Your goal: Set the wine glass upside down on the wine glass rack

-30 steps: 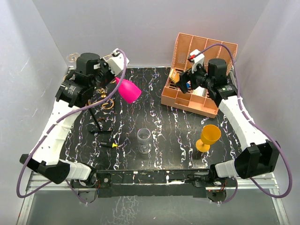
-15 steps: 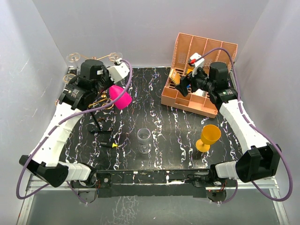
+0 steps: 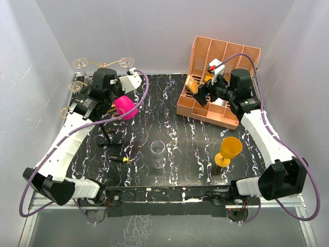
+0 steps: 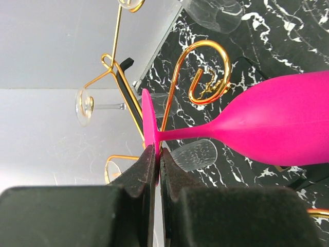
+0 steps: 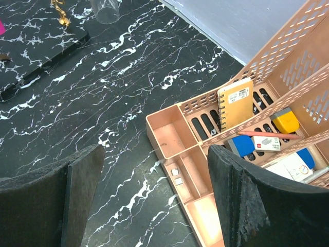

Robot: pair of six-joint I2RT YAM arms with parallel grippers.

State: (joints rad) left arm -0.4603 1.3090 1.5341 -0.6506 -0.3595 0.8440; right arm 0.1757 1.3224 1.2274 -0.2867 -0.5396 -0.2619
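Note:
The pink wine glass (image 3: 124, 106) is held off the table, lying roughly sideways. My left gripper (image 3: 114, 99) is shut on the rim of its foot (image 4: 149, 123); its stem and bowl (image 4: 277, 128) point right in the left wrist view. The gold wire rack (image 3: 105, 64) stands at the back left. One of its scroll arms (image 4: 205, 42) curls just behind the pink stem; whether they touch I cannot tell. Clear glasses (image 3: 78, 63) hang on the rack. My right gripper (image 3: 203, 92) is open and empty above the organiser's front trays (image 5: 175, 136).
A clear glass (image 3: 158, 153) stands upright mid-table and a yellow goblet (image 3: 230, 149) at the right. The salmon-pink organiser (image 3: 185, 110) with a notebook and small items sits at the back right. Small black and yellow pieces (image 3: 119, 159) lie near the rack's base.
My left arm has swung the pink glass left, closer to the rack's post and arms. My right gripper has barely moved.

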